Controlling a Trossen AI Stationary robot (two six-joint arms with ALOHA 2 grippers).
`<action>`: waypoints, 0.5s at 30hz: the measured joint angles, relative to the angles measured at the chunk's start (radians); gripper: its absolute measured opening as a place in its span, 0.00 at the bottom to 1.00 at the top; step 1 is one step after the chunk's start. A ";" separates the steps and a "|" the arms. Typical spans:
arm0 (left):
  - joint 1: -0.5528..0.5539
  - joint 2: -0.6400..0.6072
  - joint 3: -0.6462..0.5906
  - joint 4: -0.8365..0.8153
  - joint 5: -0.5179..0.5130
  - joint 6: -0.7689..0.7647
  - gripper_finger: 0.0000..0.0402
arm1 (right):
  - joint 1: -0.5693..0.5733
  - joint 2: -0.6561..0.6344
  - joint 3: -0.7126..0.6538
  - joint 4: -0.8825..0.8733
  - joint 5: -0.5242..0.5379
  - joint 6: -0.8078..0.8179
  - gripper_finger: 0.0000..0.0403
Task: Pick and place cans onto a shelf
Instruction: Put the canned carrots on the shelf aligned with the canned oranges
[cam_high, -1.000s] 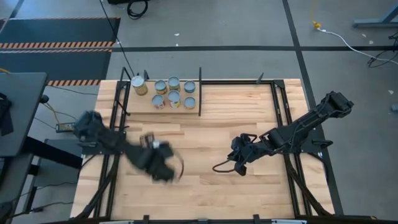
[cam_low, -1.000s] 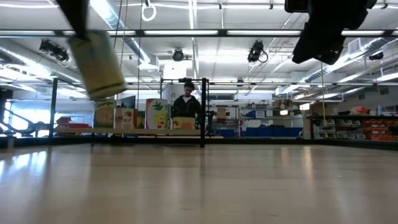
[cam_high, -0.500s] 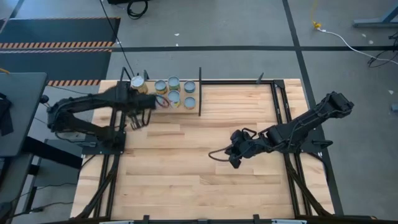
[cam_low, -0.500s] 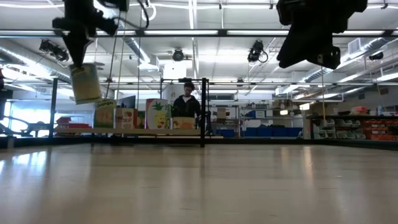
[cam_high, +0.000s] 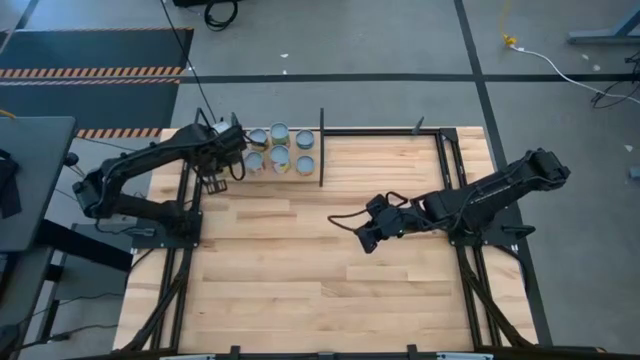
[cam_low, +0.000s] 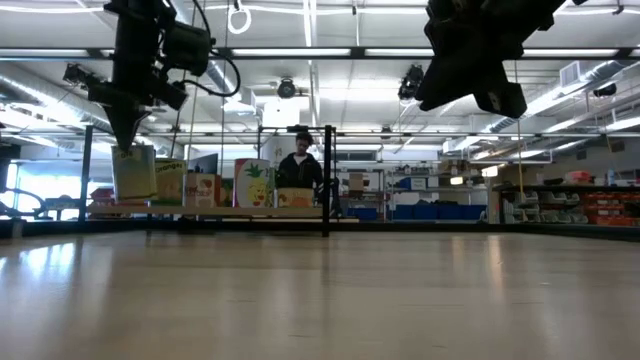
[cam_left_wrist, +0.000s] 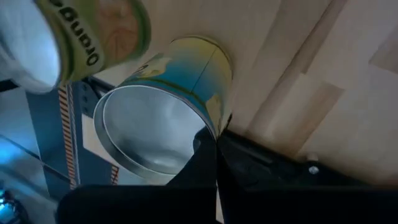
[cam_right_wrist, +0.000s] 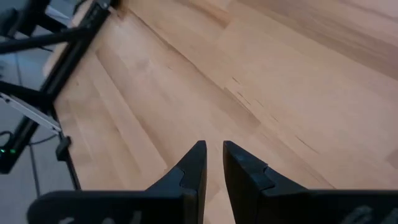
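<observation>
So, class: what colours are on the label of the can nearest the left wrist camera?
Yellow and blue on the can, clearest in the left wrist view.

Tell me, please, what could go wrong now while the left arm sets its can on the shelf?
The left gripper holds a pale-labelled tin can close beside an orange-labelled can; it might bump it. The narrow pale wooden shelf ends near there, so the can may land partly off the edge.
</observation>
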 joint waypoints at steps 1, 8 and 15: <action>0.004 0.000 -0.011 0.014 0.000 0.012 0.00 | -0.003 0.000 0.000 0.006 0.000 0.000 0.15; 0.003 0.000 -0.026 0.086 -0.006 0.034 0.03 | -0.026 0.000 0.000 0.081 0.010 -0.035 0.15; 0.004 0.000 -0.026 0.066 -0.033 0.034 0.08 | -0.039 0.000 0.000 0.130 0.012 -0.061 0.15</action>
